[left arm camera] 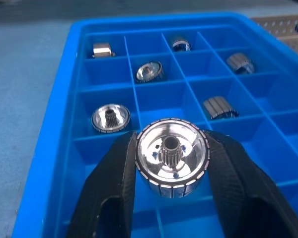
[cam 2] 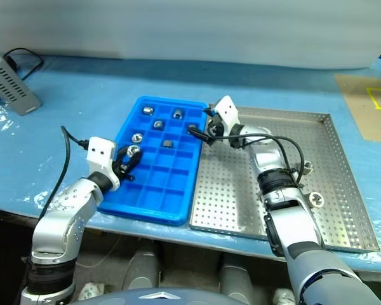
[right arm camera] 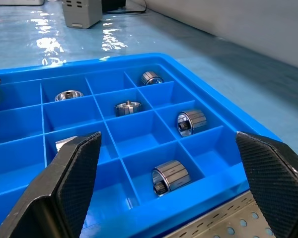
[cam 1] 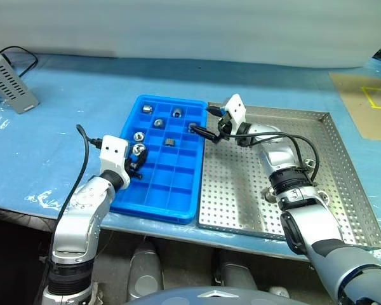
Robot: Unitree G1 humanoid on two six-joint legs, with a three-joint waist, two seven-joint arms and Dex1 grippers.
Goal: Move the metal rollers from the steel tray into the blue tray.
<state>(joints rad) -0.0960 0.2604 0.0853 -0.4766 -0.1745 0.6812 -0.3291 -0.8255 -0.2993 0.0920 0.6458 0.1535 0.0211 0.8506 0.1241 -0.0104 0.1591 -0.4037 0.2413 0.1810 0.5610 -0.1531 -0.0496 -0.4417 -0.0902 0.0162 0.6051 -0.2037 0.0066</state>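
The blue tray (cam 1: 168, 190) lies to the left of the steel tray (cam 1: 241, 190), their long sides touching. Several metal rollers (left arm camera: 111, 118) lie in the blue tray's far compartments. My left gripper (cam 1: 138, 157) hangs over the tray's left column, shut on one metal roller (left arm camera: 172, 157) whose hub faces the wrist camera. Over the blue tray's far right edge my right gripper (right arm camera: 167, 136) stands wide open and holds nothing; a roller (right arm camera: 171, 175) lies in the compartment below it. Two more rollers (cam 2: 316, 199) rest on the steel tray's right part.
A grey ribbed box (cam 1: 9, 79) with a black cable stands at the far left of the blue-covered table. A brown sheet (cam 1: 368, 105) with yellow tape lies at the far right. The near compartments of the blue tray hold nothing.
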